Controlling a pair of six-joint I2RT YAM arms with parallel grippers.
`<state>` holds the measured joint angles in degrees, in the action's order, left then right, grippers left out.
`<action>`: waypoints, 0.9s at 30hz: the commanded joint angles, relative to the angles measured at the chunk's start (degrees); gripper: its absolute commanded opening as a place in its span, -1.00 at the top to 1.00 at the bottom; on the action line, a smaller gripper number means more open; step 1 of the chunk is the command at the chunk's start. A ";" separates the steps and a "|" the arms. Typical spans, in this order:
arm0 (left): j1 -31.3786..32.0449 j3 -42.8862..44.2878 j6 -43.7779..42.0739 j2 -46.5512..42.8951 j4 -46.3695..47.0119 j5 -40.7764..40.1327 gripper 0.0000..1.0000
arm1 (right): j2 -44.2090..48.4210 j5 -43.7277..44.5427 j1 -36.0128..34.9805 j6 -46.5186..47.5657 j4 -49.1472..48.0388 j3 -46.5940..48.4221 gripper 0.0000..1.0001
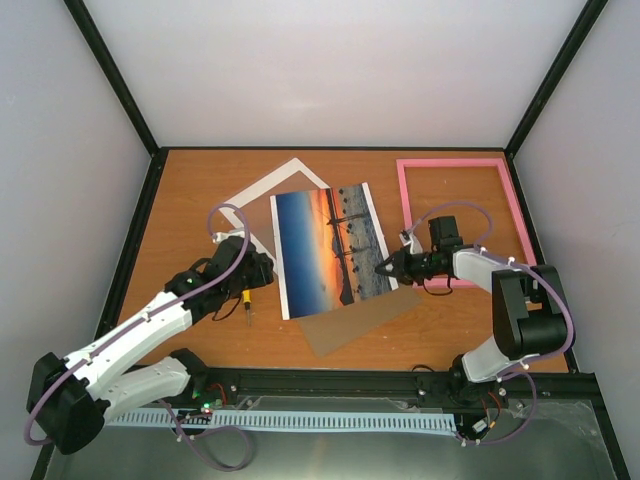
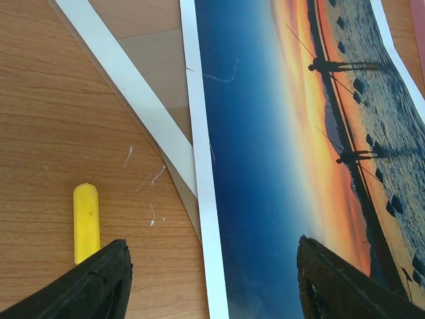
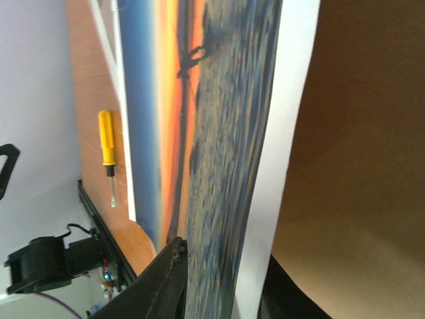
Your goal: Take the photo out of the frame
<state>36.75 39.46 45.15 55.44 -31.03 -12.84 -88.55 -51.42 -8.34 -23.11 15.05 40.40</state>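
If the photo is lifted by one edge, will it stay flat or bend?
Probably it bends: the photo is a thin sheet and seems to curve near the right gripper. Its smooth, shiny surface may slip between the fingers.

Left arm [image 1: 140,335] and right arm [image 1: 480,268], white shells, chunky black joints, lilac cables [image 1: 225,212] looping off both, and the left gripper [image 2: 212,244] showing matte black fingers [image 2: 93,286]

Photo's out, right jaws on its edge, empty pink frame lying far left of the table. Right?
No: the top external view shows the frame lying far right, not left. The photo is out, with the right gripper on its edge.
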 commanded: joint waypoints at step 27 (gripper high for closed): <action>-1.25 -1.42 -2.53 6.71 6.86 3.13 -0.41 | 6.57 10.12 6.33 13.88 11.31 8.57 -0.02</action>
<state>36.42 37.87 44.23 61.60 -26.13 -9.91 -83.29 -42.17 -4.99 -12.95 24.23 44.97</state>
